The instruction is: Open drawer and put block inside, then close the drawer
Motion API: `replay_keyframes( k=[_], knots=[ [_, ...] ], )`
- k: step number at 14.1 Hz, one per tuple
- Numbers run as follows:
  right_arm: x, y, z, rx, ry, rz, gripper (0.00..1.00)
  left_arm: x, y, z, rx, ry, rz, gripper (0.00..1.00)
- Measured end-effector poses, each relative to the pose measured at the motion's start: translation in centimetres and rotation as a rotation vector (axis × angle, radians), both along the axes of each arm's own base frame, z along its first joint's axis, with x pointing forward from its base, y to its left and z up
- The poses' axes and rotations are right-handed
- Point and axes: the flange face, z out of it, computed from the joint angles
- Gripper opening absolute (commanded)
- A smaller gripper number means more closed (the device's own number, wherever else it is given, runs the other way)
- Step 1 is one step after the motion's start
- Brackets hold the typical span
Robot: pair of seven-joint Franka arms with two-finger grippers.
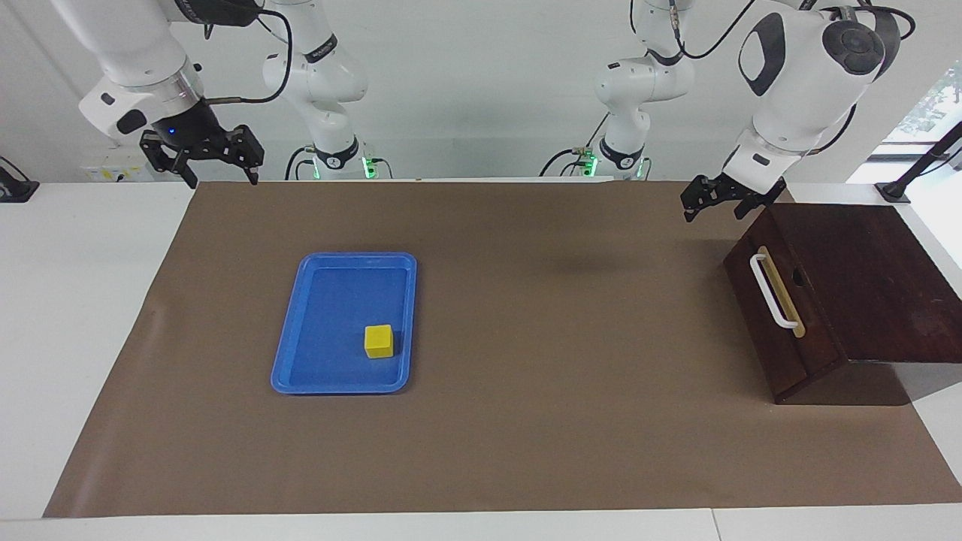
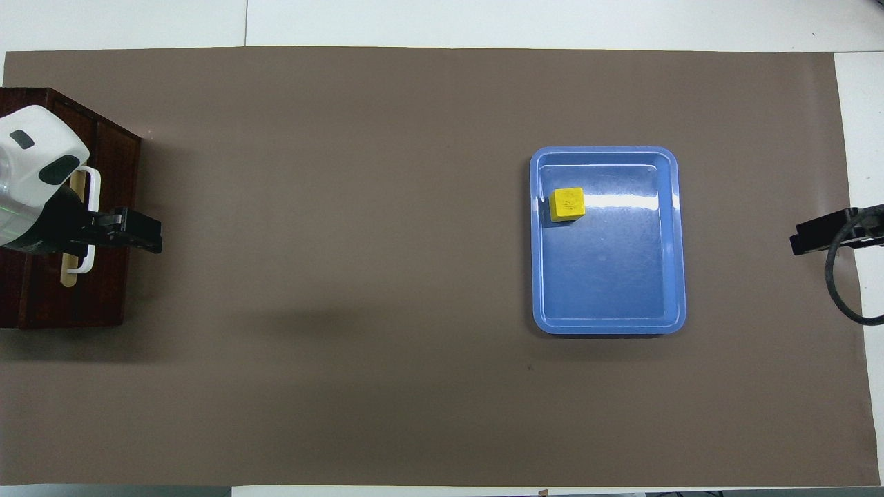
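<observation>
The drawer (image 1: 782, 330) is closed in its dark wooden box (image 1: 864, 278) at the left arm's end of the table, its white handle (image 1: 774, 293) facing the middle of the table. In the overhead view my left arm covers part of the handle (image 2: 91, 186). My left gripper (image 1: 714, 210) (image 2: 148, 236) hangs open and empty in the air, above the middle of the box's front. The yellow block (image 1: 379, 340) (image 2: 567, 203) sits in a blue tray (image 1: 331, 323) (image 2: 608, 276). My right gripper (image 1: 220, 176) (image 2: 801, 241) waits open above the mat's edge at its own end.
A brown mat (image 1: 556, 315) covers the table between the tray and the box. The block lies in the tray's corner that is farther from the robots and toward the box. White tabletop (image 1: 83, 300) borders the mat.
</observation>
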Motion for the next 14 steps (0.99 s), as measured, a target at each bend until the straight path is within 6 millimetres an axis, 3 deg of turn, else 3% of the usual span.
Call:
replay_keyframes(
  k=[6,14],
  knots=[
    [0.01,0.01,0.0,0.0,0.0,0.0,1.0,0.08,0.04,0.05,0.012,-0.007,0.121,1.0],
    [0.03,0.05,-0.05,-0.005,-0.003,-0.064,1.0,0.25,-0.03,0.15,0.009,-0.022,0.111,1.0]
  ],
)
